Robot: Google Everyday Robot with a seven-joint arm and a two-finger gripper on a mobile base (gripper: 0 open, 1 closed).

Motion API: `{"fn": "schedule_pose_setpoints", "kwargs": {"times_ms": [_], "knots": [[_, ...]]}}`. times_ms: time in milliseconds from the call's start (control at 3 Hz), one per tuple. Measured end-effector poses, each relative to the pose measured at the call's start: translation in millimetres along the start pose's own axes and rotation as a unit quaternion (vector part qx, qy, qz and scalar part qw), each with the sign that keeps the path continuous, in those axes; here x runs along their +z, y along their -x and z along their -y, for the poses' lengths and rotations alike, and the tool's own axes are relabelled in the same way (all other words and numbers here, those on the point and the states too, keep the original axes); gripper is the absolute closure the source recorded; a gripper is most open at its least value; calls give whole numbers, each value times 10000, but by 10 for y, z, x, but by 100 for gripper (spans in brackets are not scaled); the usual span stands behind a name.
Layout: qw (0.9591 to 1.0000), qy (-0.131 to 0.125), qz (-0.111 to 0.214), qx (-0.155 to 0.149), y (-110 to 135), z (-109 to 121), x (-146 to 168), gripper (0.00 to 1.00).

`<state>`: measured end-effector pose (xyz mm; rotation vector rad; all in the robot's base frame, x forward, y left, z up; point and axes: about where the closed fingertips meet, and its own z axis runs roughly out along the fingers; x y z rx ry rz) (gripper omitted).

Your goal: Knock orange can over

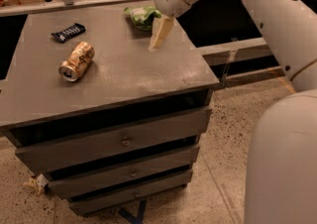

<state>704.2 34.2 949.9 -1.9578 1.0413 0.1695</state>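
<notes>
Golden-orange can lies on its side, left part of grey drawer cabinet top, near snack bar wrapper. Gripper hangs beside green-white bag, well apart from can, wide open, empty.

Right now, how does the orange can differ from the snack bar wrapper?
The orange can is golden and round; the snack bar wrapper is dark and flat. The can sits nearer the front, the wrapper behind. Both lie on the cabinet top, apart from the end effector by the green bag.
</notes>
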Motion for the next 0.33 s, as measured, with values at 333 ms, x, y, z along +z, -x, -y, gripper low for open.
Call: {"fn": "schedule_pose_setpoints", "kwargs": {"times_ms": [333], "knots": [[10000,-60,-16,71,-14,35,28,0]]}}
